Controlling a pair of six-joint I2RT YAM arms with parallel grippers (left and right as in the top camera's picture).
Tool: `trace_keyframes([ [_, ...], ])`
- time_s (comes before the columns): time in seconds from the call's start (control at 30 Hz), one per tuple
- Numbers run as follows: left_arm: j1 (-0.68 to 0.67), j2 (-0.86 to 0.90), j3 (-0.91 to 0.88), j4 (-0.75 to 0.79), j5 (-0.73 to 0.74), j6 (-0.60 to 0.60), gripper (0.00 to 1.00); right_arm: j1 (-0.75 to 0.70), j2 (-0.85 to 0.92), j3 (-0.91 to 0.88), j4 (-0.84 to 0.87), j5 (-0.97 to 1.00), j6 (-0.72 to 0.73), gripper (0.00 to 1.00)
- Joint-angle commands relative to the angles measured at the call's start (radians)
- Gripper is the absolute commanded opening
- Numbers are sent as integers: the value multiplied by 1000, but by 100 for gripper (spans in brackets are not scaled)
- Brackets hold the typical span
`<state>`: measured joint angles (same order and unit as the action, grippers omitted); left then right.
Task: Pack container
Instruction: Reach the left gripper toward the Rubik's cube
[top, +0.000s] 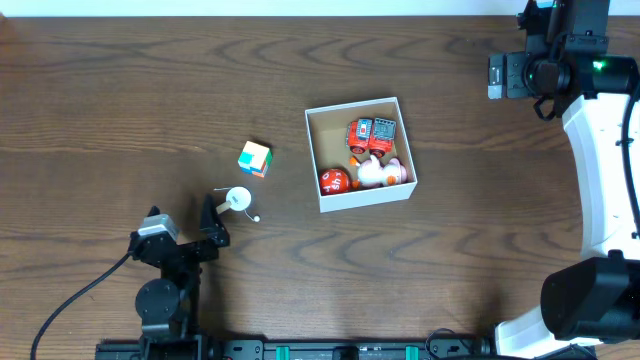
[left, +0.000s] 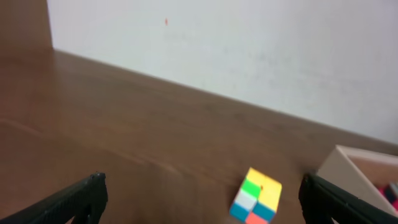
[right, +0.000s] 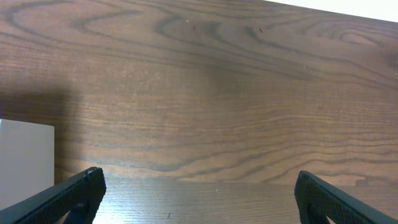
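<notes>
The container (top: 367, 197) sits centre frame; thin-walled cardboard, probably light and easily crushed, best pinched at one wall's rim; left gripper (left: 202, 199) and right gripper (right: 199, 199) both spread wide, holding nothing.

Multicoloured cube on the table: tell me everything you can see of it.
The small puzzle cube, plastic-looking, has faces split into squares of yellow, green, white, blue and orange. It rests flat on the dark wooden table, turned slightly askew, left of the white-walled cardboard container and apart from it. A small white round object lies near it, not touching. Nothing grips it.
</notes>
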<state>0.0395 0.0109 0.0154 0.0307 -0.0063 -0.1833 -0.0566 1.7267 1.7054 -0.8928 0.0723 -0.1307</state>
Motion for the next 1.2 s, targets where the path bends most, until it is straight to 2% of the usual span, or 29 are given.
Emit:
trace_keyframes([
  [0.0,6,-4,-11,75,-31,29,98,-4,0,8,2,6,18,99],
  [0.13,6,37,58,76,57,24,98,-4,0,8,2,6,18,99],
  [0.27,6,210,250,-31,93,25,98,-4,0,8,2,6,18,99],
  [0.57,-5,912,954,-356,112,69,98,-4,0,8,2,6,18,99],
  [0.67,-45,1148,1194,-481,130,144,98,-4,0,8,2,6,18,99],
  [0.77,-106,1353,1394,-618,130,327,98,-4,0,8,2,6,18,99],
  [0.87,-158,1494,1491,-720,129,542,98,-4,0,8,2,6,18,99],
  [0.93,-183,1559,1500,-748,129,626,98,-4,0,8,2,6,18,99],
  [1.17,-210,1699,1498,-779,130,631,98,-4,0,8,2,6,18,99],
])
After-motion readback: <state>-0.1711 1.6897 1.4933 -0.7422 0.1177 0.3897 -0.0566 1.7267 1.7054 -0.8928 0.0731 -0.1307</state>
